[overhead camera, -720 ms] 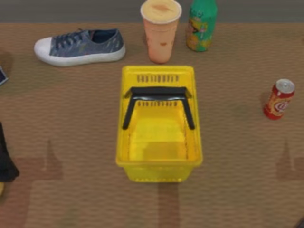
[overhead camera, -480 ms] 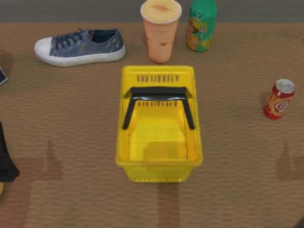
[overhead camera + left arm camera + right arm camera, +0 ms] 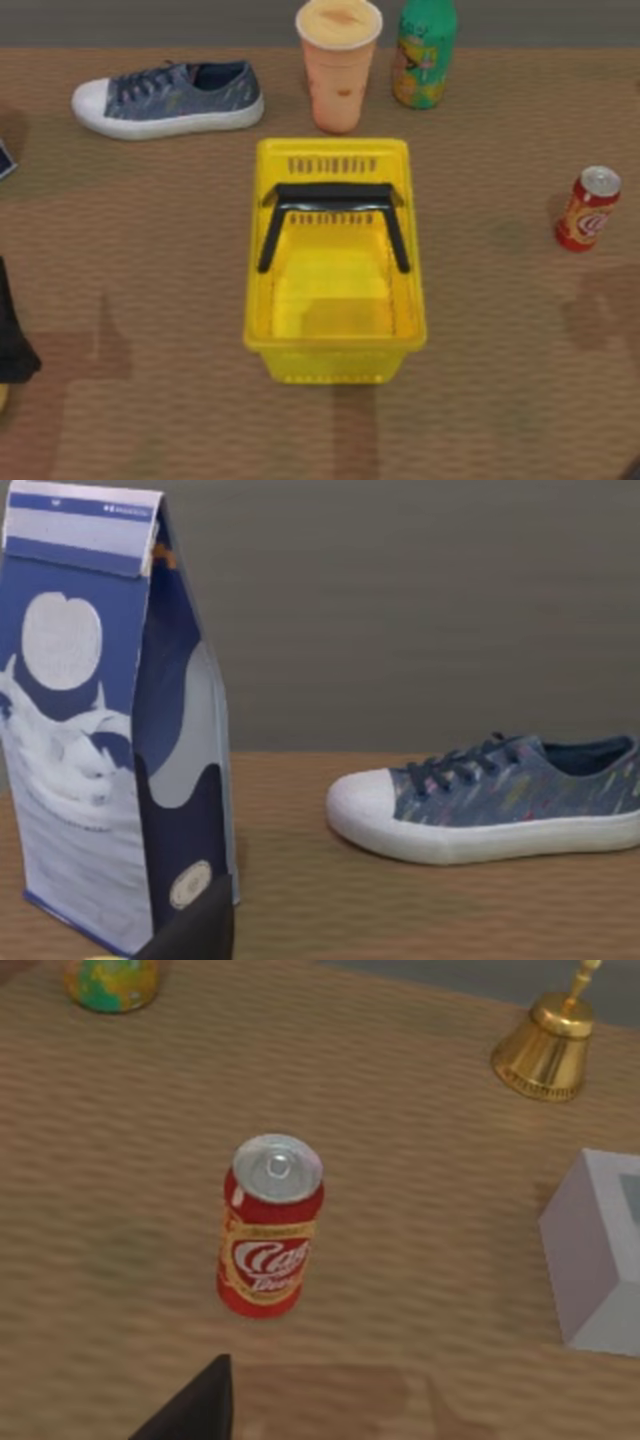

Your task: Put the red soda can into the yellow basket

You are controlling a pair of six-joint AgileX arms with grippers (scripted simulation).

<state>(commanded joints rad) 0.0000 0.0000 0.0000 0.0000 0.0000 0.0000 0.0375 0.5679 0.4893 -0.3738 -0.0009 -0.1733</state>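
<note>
Your top view gives you the whole layout: the yellow basket [image 3: 335,262] sits mid-table, upright, its black handle [image 3: 333,215] folded across the opening, and the red soda can [image 3: 588,208] stands upright well to its right, near the table's right edge. Neither pincer shows there; only a dark part of the left arm [image 3: 14,330] sits at the left edge.

The right wrist view adds what the top view lacks: a brass bell [image 3: 548,1045] and a pale box [image 3: 598,1255] beyond the can, plus one dark fingertip [image 3: 195,1405] of the right gripper. The can stands ahead of that fingertip, apart from it. Both pincers look open.

The left wrist view shows a blue carton [image 3: 105,720] close by and a blue sneaker [image 3: 490,798] farther off.

The table [image 3: 130,250] is brown and woven-looking, with a grey wall [image 3: 420,610] behind.
</note>
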